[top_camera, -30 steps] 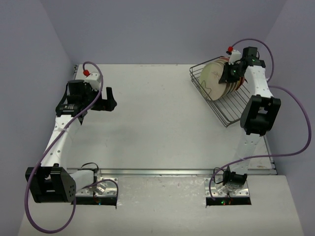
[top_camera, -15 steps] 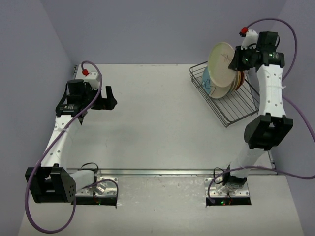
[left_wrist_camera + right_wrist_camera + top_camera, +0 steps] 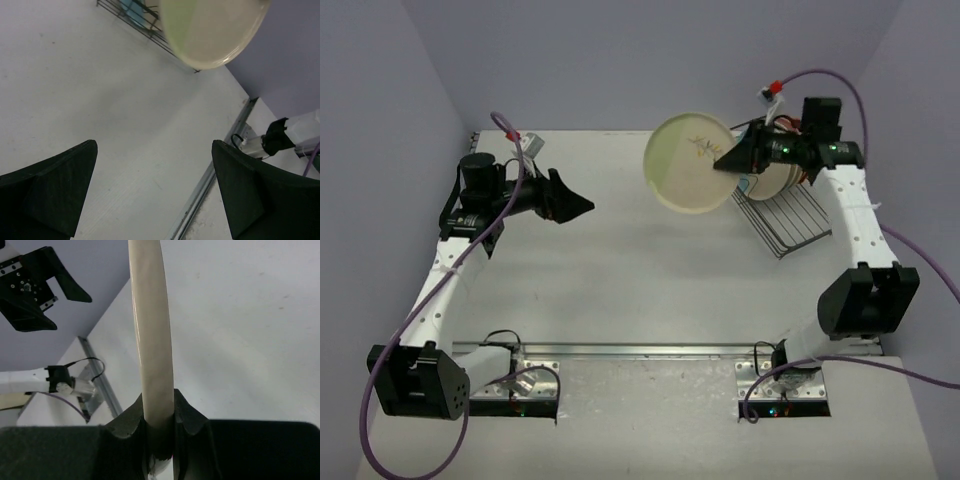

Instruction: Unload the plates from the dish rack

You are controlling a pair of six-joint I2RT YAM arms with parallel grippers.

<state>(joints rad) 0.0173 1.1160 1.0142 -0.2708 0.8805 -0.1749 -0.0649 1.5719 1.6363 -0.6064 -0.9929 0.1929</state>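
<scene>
My right gripper (image 3: 730,158) is shut on the rim of a cream plate (image 3: 691,162) with a pale greenish segment and holds it on edge in the air, left of the dish rack (image 3: 792,216). The right wrist view shows the plate's rim (image 3: 150,315) clamped between my right gripper's (image 3: 159,415) fingers. Other plates (image 3: 772,180) stand in the rack, partly hidden by the arm. My left gripper (image 3: 575,203) is open and empty over the table's left part, pointing at the held plate. In the left wrist view (image 3: 155,190) it faces the plate (image 3: 210,30) and the rack (image 3: 131,15).
A metal rail (image 3: 650,350) runs along the table's near edge between the arm bases. Lavender walls close in the back and both sides. The left gripper (image 3: 35,285) shows in the right wrist view beyond the plate.
My right arm has lifted the plate out of the rack and swung it left over the table. My left gripper has turned and reached right toward it.
</scene>
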